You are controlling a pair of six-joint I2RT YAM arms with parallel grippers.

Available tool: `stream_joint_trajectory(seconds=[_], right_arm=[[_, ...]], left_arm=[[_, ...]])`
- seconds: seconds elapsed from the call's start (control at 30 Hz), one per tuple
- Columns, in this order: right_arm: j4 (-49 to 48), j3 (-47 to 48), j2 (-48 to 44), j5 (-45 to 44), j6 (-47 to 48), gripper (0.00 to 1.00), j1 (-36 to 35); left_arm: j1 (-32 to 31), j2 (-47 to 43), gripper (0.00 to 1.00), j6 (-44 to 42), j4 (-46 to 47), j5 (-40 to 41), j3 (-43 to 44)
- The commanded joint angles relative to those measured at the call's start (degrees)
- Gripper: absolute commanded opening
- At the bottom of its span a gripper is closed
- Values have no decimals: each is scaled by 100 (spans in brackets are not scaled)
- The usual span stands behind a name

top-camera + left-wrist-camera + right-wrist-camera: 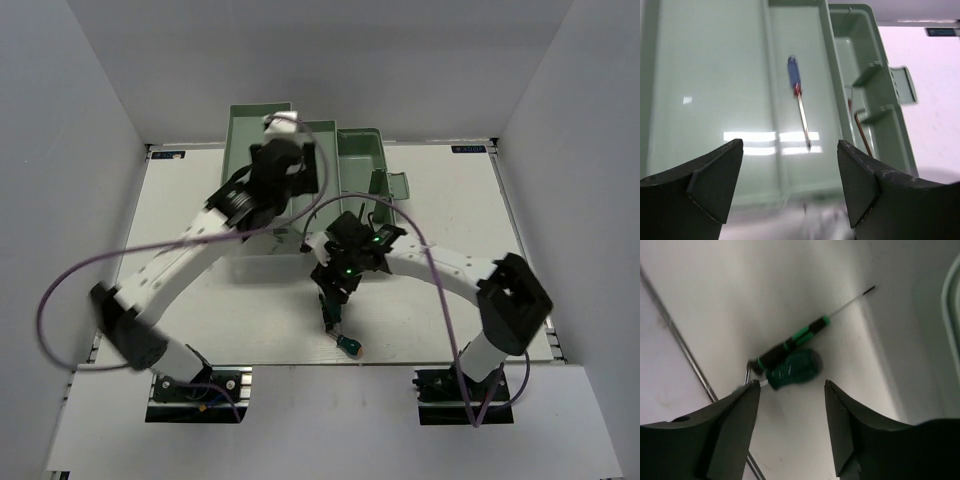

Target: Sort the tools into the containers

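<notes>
Tools, sorting status: one blue-handled screwdriver [796,80] lies flat in the pale green tray [705,75], handle toward 12 o'clock, tip toward 6, touching nothing else. Left gripper [789,147] hovers above it, fingers wide apart with nothing between them; I read this tool as delivered. Just beside the tray at its 3 o'clock sits the toolbox base [875,45]. A dark L-shaped hex key [863,132] lies in its narrow compartment, so that one counts as sorted too. In the top view both containers stand at 12 o'clock on the worktop [200,300]. Not yet sorted: a thin green-and-black screwdriver [795,342] and a stubby dark-green-handled driver [796,369]. They lie side by side and touching on the bare worktop at about 6 o'clock, near the front edge. A small bent metal piece [748,371] shows at the stubby driver's 9 o'clock end; cannot tell whether it is its bit or another hex key. Right gripper [792,385] hangs over this pair, fingers apart and empty, the stubby handle just beyond the tips. Judgement: at least two tools in, at least two out. The arms hide part of the containers from above, so the count inside is uncertain. Next step looks like a right-arm pick from the pair.
</notes>
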State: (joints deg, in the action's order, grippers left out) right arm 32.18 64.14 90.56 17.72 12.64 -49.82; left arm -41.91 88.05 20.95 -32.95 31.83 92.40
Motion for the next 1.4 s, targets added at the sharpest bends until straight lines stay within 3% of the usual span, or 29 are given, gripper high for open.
stream_joint_trajectory(seconds=[0.0, 0.03, 0.17, 0.3, 0.83, 1.17, 1.2, 1.33, 1.37], right_arm=[[-230, 625, 558, -901, -1174, 62, -177], [-256, 661, 646, -997, -1220, 62, -229], [-152, 1090, 1269, -1225, -1598, 63, -265], [-10, 1154, 1543, -1227, -1809, 63, -326], [-1223, -559, 1235, -2114, -2337, 55, -1046], [-1364, -736, 1288, -2782, -2055, 22, -1627], [-1329, -736, 1262, -2713, -2099, 16, -1627], [-1241, -605, 929, -2072, -2064, 8, -1548], [-1076, -543, 815, -1470, -2012, 8, -1504]], left_arm=[[-45, -1594, 87, 233, -282, -230, -1063], [-45, -2268, 87, 399, -387, -230, -1336], [-45, -3379, 90, 927, -1123, -230, -2251], [-45, -3864, 90, 1253, -1407, -361, -2577], [-45, -4006, 91, 1333, -1240, -591, -2938], [-45, -4059, 91, 1447, -1293, -591, -3044], [-45, -4059, 91, 1447, -1293, -652, -3044], [-45, -4059, 91, 1447, -1231, -889, -3219], [-45, -3998, 91, 1447, -1231, -1072, -3280]])
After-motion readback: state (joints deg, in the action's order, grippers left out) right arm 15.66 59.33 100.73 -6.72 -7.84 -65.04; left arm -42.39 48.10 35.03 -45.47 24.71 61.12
